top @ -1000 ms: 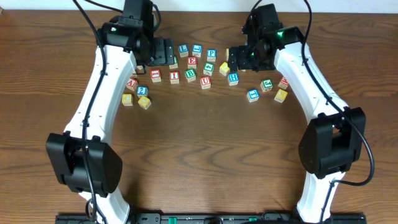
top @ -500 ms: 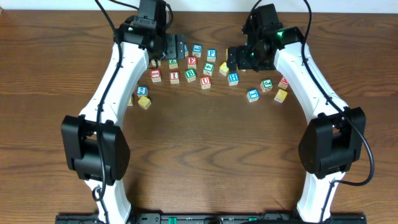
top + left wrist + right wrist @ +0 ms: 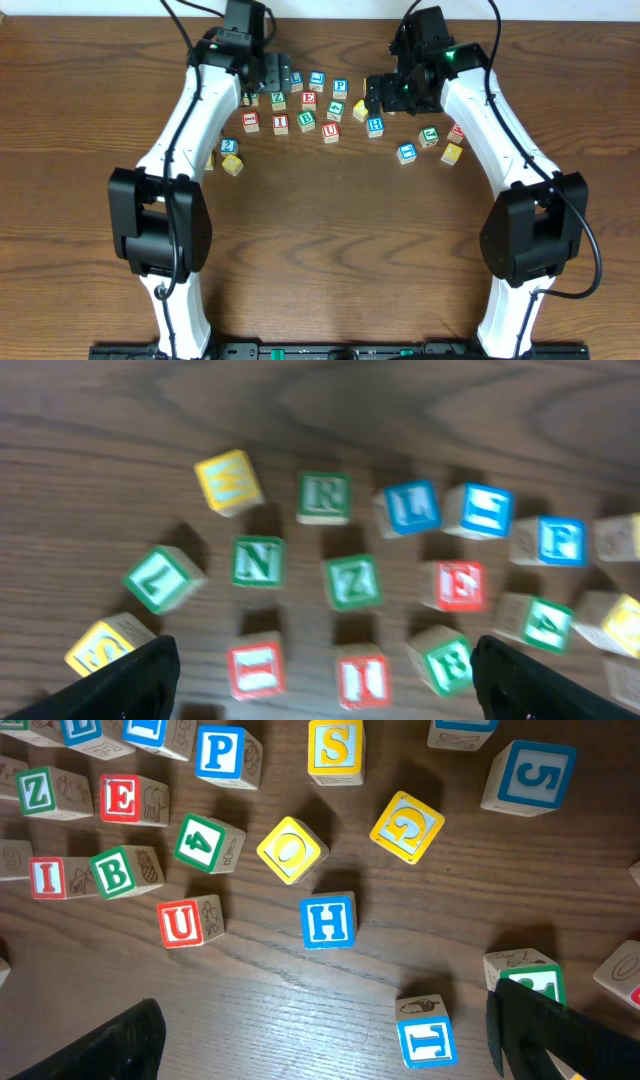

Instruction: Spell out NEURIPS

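Brown wood table (image 3: 330, 260) holds small wooden cubes: green N (image 3: 257, 560), green R (image 3: 323, 496) and red E (image 3: 459, 584) ahead of the spread left gripper (image 3: 325, 678); red U (image 3: 182, 922), blue P (image 3: 219, 751) and yellow S (image 3: 335, 747) ahead of the wide-open right gripper (image 3: 330, 1035).

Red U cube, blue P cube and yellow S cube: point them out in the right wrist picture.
red U cube (image 3: 180, 923), right wrist view, lettered top face
blue P cube (image 3: 220, 752), right wrist view, lettered top face
yellow S cube (image 3: 335, 746), right wrist view, lettered top face

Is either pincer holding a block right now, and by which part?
Nothing is held. The left pincer and right pincer both hover open above the scattered blocks, gripping none.
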